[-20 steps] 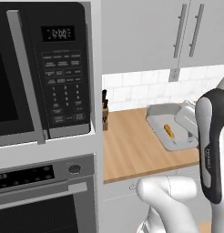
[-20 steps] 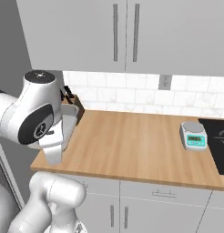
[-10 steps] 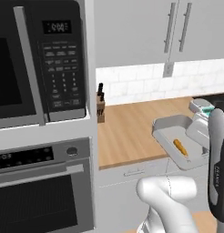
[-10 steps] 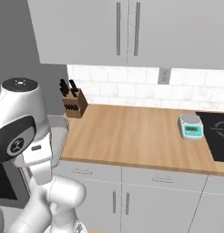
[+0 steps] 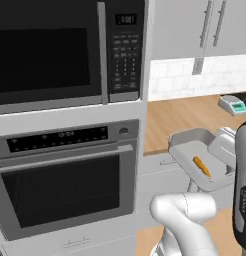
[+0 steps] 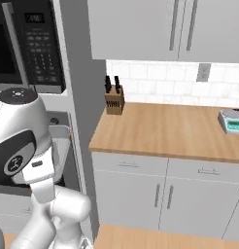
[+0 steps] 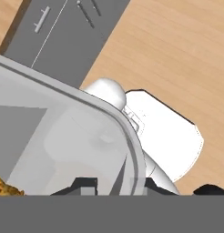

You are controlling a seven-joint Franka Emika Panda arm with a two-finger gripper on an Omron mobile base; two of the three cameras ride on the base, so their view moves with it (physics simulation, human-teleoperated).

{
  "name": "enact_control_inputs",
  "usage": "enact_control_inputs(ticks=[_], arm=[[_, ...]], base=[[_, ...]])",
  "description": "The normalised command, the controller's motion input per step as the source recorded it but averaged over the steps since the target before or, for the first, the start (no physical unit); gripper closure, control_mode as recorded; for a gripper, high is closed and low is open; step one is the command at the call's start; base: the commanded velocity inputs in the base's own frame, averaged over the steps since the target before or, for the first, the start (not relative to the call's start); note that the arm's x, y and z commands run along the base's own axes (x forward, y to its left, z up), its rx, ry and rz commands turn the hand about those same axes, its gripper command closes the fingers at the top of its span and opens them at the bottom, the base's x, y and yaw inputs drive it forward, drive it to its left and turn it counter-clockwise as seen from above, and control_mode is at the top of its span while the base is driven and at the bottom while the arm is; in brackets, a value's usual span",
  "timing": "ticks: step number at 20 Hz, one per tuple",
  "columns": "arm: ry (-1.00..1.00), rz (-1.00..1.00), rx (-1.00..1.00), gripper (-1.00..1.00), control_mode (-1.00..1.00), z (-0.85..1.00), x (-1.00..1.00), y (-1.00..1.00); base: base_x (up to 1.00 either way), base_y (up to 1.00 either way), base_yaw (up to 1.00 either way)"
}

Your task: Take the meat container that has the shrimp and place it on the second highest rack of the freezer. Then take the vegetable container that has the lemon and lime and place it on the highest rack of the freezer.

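The meat container [image 5: 187,146], a shallow light-grey rectangular tray, hangs in the air in front of the lower cabinets, level with the counter edge. The orange shrimp [image 5: 201,166] lies in it. My gripper [image 5: 220,156] holds the tray's right rim. In the hand view the container's rim [image 7: 63,91] curves down between the dark fingertips, with my gripper [image 7: 111,186] shut on it and the shrimp [image 7: 3,186] at the lower left corner. A grey edge of the container [image 6: 60,138] peeks out behind my arm in the right base view.
A black microwave [image 5: 70,55] sits above a wall oven [image 5: 65,185] to the left of the tray. The wooden counter [image 6: 165,131] carries a knife block [image 6: 114,99] and a small scale [image 6: 232,121]. Grey upper cabinets [image 6: 141,29] hang above, and the wooden floor [image 7: 177,45] lies below.
The whole picture has shifted: the base has moved, so oven and microwave now take up the left and the counter sits further right. The tray stays in my grip.
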Motion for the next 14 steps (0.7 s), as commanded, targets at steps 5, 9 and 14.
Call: enact_control_inputs(ticks=[5, 9, 14], arm=[[0.00, 0.00, 0.00, 1.00, 1.00, 0.00, 0.00, 0.00], [0.00, 0.00, 0.00, 1.00, 1.00, 0.00, 0.00, 0.00], [0.00, 0.00, 0.00, 1.00, 1.00, 0.00, 0.00, 0.00]], base=[[-0.07, 1.00, -0.02], [-0.22, 1.00, -0.06], [-0.31, 1.00, -0.09]])
